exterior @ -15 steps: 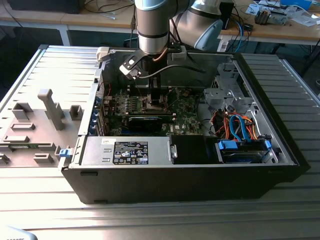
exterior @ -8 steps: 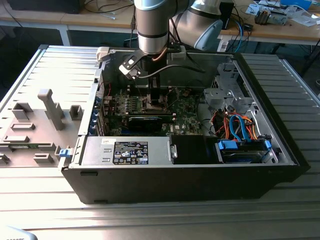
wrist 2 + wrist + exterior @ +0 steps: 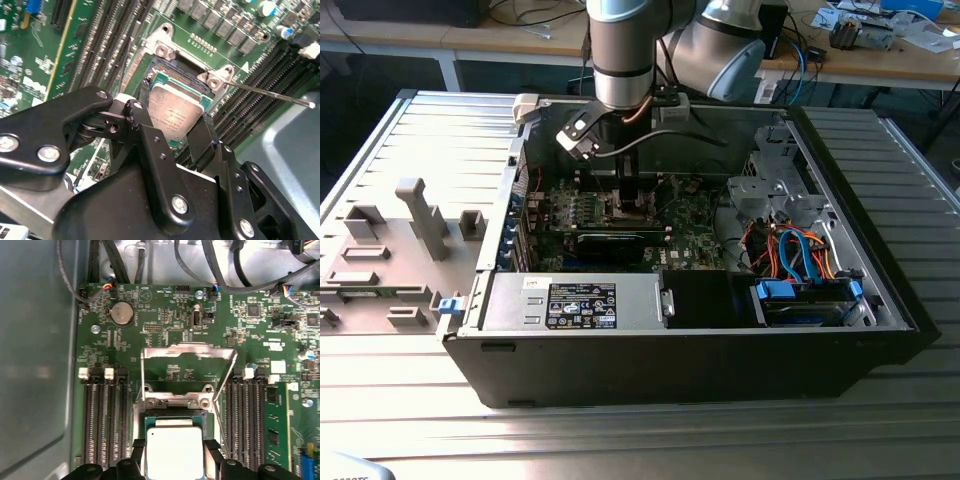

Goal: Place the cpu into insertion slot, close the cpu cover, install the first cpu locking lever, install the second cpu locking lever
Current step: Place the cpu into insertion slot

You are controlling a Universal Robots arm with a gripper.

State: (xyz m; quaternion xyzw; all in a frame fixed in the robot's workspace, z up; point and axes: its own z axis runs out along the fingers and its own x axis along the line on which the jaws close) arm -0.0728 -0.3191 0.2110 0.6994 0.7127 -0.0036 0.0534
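Grey ribbed bench [image 3: 620,440] w/ an open PC case [image 3: 700,350] on it; arm reaches inside, over the green mobo [image 3: 165,315]. There the tool [image 3: 175,111] pinches the cpu [image 3: 174,452] by two opposite edges, right at the insertion slot [image 3: 175,67]; can't tell if seated. The cpu cover [image 3: 187,351] stands swung open beside the slot.

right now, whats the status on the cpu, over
End effector shut on cpu, at the insertion slot. Cpu cover open, standing up. Locking lever unlatched, sticking out; nothing blocking the slot.
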